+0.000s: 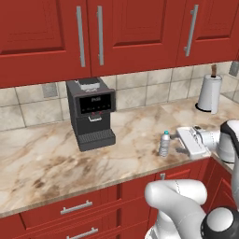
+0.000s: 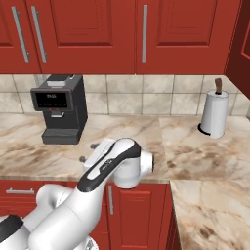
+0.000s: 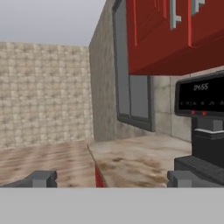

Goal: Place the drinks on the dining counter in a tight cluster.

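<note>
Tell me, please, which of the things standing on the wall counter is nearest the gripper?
The small water bottle: it stands right at the open gripper, while the coffee machine and paper towel roll stand back by the tiled wall.

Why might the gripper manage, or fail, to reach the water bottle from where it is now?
Probably yes: the open gripper sits higher than the water bottle, right beside it, with nothing between them.

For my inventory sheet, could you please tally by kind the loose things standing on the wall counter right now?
Water bottle: 1
Coffee machine: 1
Paper towel roll: 1
Total: 3
</note>
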